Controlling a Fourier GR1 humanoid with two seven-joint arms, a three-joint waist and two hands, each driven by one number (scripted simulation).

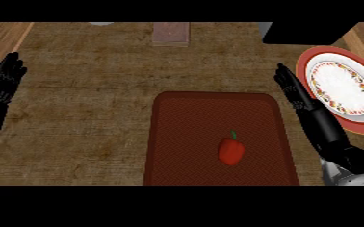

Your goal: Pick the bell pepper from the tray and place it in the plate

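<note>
A: What takes up most of the view?

B: The counter, a worn brown wood top. On it, toward the near edge and a little right of middle, lies a dark red tray with a raised rim.

A: And the plate?

B: The plate sits at the far right, cut by the view's edge: white in the middle, a patterned ring, a red border. It is apart from the tray, up and to its right.

A: The arms?

B: The right hand shows between tray and plate, just beside the plate's left rim, its fingers straight and pointing away, holding nothing. The left hand rests at the left edge, fingers up and relaxed, well apart from everything.

A: Anything at the back?

B: A pale pinkish block at the far edge, and a black box in the far right corner.

A: Where is the bell pepper?

B: The bell pepper, red with a small green stem, lies in the tray, in its near right part, untouched by either hand.
</note>
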